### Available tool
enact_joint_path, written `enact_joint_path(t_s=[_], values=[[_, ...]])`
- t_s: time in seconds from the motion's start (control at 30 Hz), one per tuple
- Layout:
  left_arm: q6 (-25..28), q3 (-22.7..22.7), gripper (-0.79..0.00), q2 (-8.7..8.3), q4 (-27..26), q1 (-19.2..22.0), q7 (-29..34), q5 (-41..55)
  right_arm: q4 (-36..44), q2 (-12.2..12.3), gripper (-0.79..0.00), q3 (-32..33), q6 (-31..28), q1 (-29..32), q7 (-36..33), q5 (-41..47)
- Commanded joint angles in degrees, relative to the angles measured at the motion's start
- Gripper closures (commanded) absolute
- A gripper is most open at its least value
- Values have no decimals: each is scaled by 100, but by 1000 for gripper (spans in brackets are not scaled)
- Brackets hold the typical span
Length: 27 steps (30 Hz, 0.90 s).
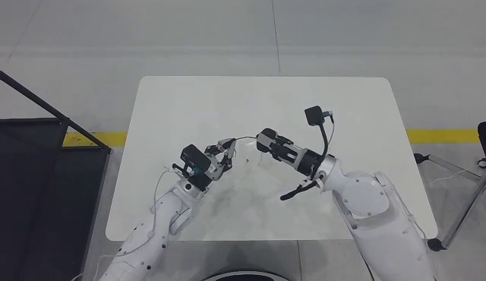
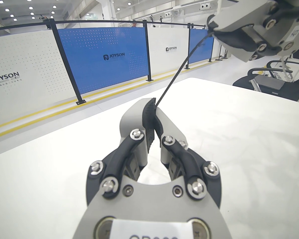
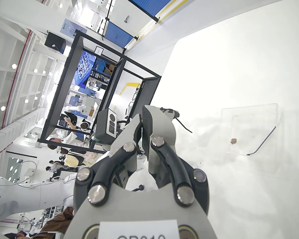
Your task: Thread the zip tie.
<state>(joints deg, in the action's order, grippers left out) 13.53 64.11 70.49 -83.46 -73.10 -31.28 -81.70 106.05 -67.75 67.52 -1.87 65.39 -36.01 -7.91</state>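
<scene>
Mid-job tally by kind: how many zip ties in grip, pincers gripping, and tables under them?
Zip tie in grip: 1
Pincers shut on it: 2, the left pincer and the right pincer
Table: 1
Total: 4

I'm seeing smooth black plastic on the zip tie [image 2: 180, 72], ribbed rubbery pads [image 2: 147, 116] on the matt metal left gripper [image 2: 153, 105], and a matt table [image 2: 239, 150].

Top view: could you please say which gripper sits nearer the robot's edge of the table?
The left gripper; the right gripper pinches the zip tie farther in.
</scene>
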Motion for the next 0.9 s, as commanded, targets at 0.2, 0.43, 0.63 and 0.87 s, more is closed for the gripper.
enact_joint_path(t_s=[0.2,0.43,0.63,0.87], values=[[-214,98,0,41,-6,-33,-156,310,36,11,0,20,134,-6,-113,-48],[-401,177,0,71,-46,-88,-463,420,221,41,0,114,426,127,-275,-70],[-457,175,0,74,-95,-152,-644,251,444,59,0,126,909,158,-384,-249],[-457,175,0,74,-95,-152,-644,251,444,59,0,126,909,158,-384,-249]])
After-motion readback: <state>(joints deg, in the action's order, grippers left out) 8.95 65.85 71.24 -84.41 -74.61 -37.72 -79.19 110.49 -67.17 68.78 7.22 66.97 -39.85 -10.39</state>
